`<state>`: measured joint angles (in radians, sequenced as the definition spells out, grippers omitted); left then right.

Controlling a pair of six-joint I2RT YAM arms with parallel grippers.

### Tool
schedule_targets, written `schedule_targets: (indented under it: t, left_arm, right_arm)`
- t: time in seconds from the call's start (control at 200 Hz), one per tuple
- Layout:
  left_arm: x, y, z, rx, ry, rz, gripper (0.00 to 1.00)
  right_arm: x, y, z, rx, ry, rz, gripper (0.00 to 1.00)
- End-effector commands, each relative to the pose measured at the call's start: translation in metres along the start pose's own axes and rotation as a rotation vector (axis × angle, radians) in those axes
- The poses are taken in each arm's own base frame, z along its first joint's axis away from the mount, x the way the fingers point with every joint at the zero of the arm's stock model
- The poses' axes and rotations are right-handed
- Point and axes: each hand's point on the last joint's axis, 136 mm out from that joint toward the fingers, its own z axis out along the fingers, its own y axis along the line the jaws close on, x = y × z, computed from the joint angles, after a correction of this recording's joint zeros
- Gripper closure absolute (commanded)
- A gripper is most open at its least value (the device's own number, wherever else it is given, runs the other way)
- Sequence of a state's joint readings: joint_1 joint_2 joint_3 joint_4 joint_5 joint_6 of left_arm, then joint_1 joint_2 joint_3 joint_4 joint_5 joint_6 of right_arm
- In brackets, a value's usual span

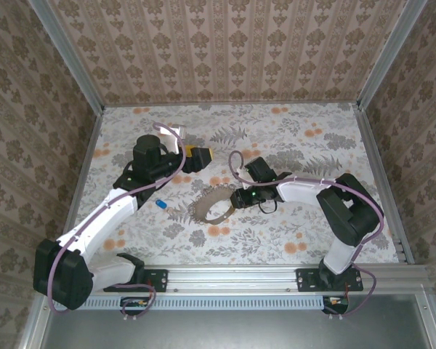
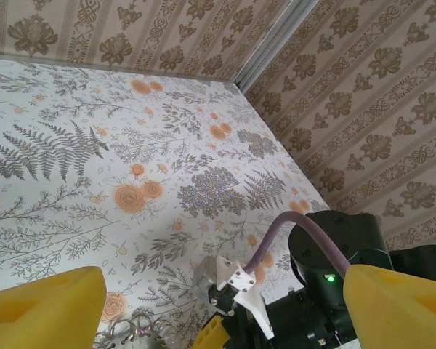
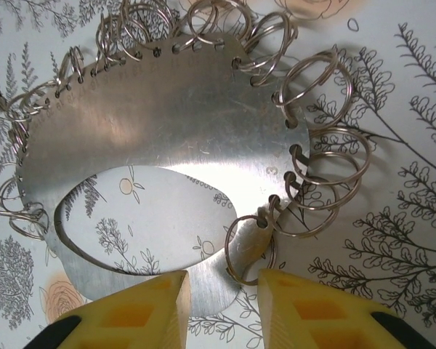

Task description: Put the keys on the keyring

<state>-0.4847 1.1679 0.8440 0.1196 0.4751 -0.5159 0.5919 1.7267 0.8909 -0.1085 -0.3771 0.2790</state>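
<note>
While the left claw (image 1: 198, 156) is hanging wide open and empty over the middle of the floral-patterned worktop (image 1: 298, 138), the right claw (image 3: 221, 309) is reaching down at the rim of the keyring (image 3: 167, 123), a flat oval plate of brushed metal with an oval cutout and wire split rings hooked all around its edge. Its yellow pads (image 3: 305, 305) are standing narrowly apart with one split ring (image 3: 227, 251) at their tips, probably to steady that ring for threading; whether they are actually pinching it I cannot tell. The tiny blue-headed metal key (image 1: 162, 204) is lying loose on the worktop just left of the keyring, presumably waiting for the free claw.
</note>
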Motion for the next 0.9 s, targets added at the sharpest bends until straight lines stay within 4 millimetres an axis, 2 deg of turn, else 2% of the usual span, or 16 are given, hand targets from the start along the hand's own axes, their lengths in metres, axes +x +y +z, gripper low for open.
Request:
schedule_targets:
  t: [0.0,0.33,0.895]
  left_arm:
    - [-0.0029,-0.0076,-0.0001,0.036,-0.012,0.020,0.13]
    - [-0.0023,-0.0068,0.0003,0.035,-0.011,0.019,0.13]
    - [-0.0012,-0.0028,0.0019,0.031,-0.010,0.015,0.13]
  right_arm:
    - [-0.0026,-0.0018,-0.0009,0.035,0.008,-0.029,0.69]
    - [-0.0046,-0.0032,0.0008,0.044,0.011,-0.033,0.77]
    - [-0.0026,-0.0045,0.0065,0.042,0.029,-0.033,0.77]
